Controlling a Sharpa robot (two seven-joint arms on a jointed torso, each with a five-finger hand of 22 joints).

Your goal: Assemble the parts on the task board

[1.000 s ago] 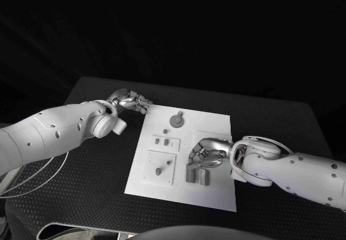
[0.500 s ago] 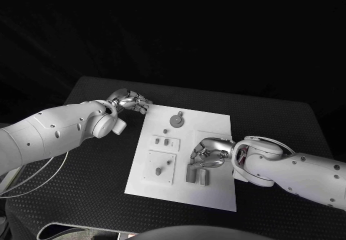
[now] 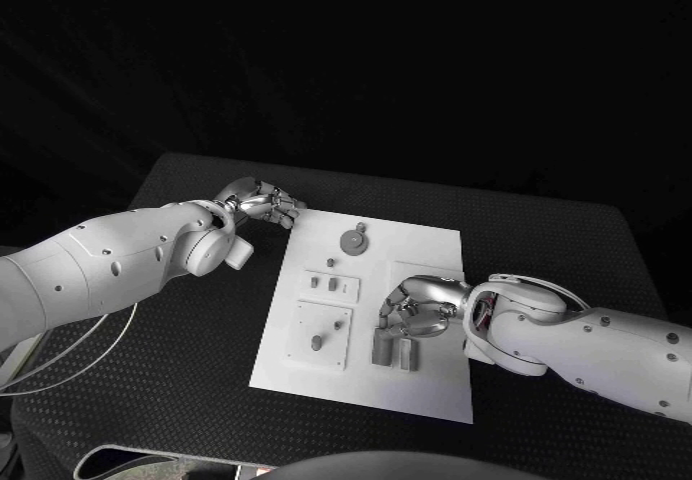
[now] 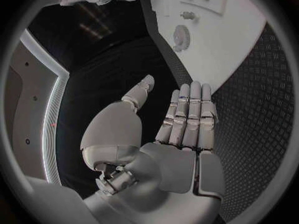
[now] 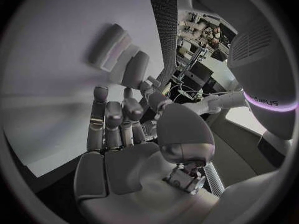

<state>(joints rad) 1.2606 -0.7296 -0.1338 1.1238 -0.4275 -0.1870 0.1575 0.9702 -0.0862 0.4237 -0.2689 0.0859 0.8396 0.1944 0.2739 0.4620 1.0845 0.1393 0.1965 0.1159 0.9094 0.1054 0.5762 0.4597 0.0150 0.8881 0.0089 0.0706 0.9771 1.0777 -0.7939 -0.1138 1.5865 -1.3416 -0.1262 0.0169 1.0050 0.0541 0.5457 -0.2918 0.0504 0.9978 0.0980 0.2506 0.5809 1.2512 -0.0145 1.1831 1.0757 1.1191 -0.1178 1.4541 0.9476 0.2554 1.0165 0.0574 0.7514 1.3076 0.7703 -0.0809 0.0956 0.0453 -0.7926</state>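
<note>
We read the job as barely under way, going by how the pieces lie. At the far left corner of the task board, our left hand rests on the black bench just off the plate's edge, fingers straight and side by side in the left wrist view, holding nothing. On the board itself, the round gear-like part lies flat near the far edge, and below it 2 small parts stand in a raised panel, with another small part on the lower panel; whether these are properly seated we cannot tell. Further right, 2 larger block parts lie side by side, loose on the plate as far as we can judge. Our right hand hovers just above them with fingers curled; it seems to grip nothing, but we cannot tell for sure. Most of the assembly looks left to do.
</note>
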